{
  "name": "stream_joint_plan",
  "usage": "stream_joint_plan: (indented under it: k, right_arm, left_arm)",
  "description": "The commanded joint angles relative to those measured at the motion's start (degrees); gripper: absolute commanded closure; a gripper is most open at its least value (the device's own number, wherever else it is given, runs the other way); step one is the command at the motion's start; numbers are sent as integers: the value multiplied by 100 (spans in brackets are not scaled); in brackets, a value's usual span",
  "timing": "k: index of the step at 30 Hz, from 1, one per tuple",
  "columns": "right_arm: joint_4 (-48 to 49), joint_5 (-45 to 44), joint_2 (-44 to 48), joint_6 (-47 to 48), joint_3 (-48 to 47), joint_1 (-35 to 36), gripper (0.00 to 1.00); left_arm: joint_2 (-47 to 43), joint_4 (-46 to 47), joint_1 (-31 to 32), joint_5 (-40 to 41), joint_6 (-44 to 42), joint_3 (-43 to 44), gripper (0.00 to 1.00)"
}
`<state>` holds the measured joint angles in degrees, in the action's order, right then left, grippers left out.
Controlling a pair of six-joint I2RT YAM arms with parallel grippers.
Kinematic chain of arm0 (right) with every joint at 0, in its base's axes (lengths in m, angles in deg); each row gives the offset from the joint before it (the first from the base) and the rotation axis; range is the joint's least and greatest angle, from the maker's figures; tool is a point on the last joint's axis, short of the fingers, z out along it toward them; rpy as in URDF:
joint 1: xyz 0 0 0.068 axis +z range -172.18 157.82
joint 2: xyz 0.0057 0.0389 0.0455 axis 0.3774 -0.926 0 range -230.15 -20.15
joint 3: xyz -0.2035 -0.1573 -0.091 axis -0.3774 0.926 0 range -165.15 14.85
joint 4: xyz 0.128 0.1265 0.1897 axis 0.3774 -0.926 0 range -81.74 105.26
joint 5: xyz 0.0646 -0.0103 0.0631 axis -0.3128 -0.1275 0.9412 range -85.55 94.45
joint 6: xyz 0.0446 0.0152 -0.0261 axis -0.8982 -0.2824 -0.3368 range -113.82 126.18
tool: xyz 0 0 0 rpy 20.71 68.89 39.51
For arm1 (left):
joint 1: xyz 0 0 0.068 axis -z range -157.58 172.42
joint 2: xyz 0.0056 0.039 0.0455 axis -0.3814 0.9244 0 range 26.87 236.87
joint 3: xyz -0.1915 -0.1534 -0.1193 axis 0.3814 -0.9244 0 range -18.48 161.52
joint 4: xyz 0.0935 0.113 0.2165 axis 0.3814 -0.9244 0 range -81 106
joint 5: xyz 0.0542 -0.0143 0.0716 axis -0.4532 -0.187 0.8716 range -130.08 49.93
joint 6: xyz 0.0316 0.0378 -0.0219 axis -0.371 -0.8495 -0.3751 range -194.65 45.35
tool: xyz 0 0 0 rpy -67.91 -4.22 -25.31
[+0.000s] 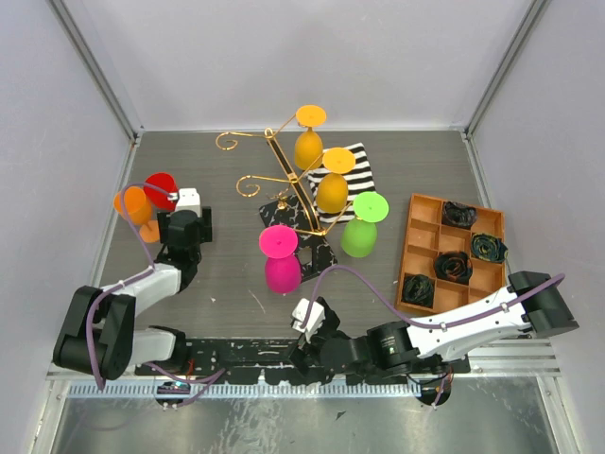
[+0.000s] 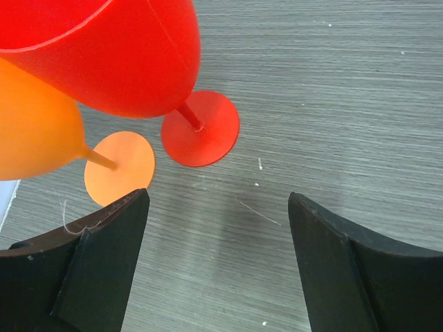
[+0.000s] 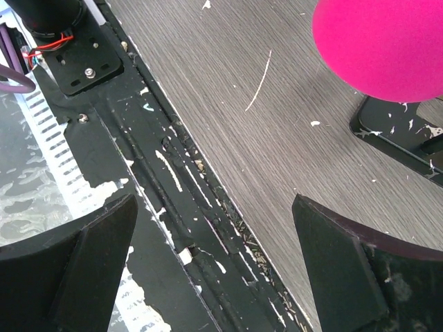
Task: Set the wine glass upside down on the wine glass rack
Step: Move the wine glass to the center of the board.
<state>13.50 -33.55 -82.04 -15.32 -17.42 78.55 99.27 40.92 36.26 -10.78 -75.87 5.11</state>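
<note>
**Four glasses on the rack, two not yet taken**

In the top view, the wine glass rack [image 1: 284, 184] stands in the middle of the surface [image 1: 227, 284]. Four glasses seem to hang on it with the foot upward: two yellow glasses [image 1: 308, 147], a green glass [image 1: 359, 236] and a pink glass [image 1: 282, 272]. At the left, a red wine glass [image 1: 161, 187] and an orange wine glass [image 1: 134, 204] stand upright, well apart from the rack. My left claw [image 1: 178, 216] is just beside them. My right claw [image 1: 304, 326] is raised near the arm bases.

In the left wrist view, the left claw is wide and holds nothing. The feet of the red and orange glasses are ahead of its fingers, to the left and not between them.

In the right wrist view, the right claw is also wide and empty, over the near edge of the surface. The pink bowl and a corner of the rack's black base are at the upper right.

I judge the work is mostly done. What is left is to grip each glass at the left, turn it over and hang it.
</note>
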Motion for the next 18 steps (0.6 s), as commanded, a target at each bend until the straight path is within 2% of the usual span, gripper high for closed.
stream_joint_plan:
  k: [1,18]
  right_arm:
    - [209,16,-24,54,-93,-43,0]
    - [343,234,-106,189,-88,-194,0]
  left_arm:
    - [256,667,-138,25,86,-59,12]
    - [874,938,-251,456,-251,225,11]
